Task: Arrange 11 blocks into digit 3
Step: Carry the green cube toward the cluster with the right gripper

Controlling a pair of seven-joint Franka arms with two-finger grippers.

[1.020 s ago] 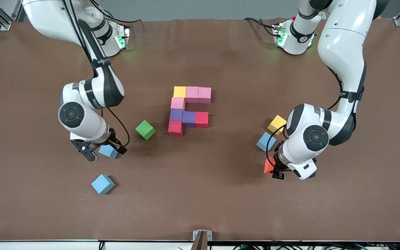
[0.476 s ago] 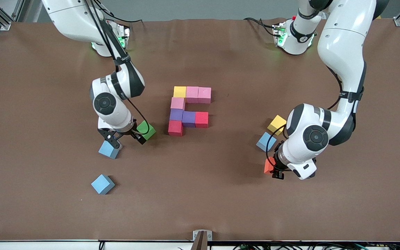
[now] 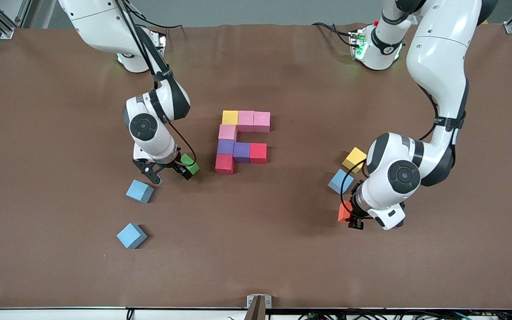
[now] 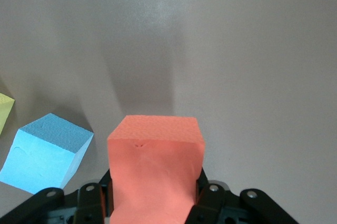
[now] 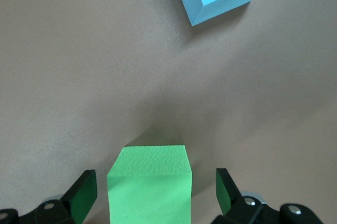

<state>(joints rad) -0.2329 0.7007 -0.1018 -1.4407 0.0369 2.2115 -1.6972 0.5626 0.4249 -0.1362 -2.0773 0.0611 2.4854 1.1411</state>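
Toward the right arm's end of the table lie two light blue blocks (image 3: 139,191), (image 3: 131,235); just above them the right gripper (image 3: 168,172) stands spread wide astride the green block (image 3: 190,163), fingers not touching it; mid-table sits the partly built digit 3 (image 3: 242,141) of eight cubes; past a yellow block (image 3: 354,159) and a light blue block (image 3: 340,181), the left gripper (image 3: 353,218) is clenched on the orange block (image 4: 156,171).
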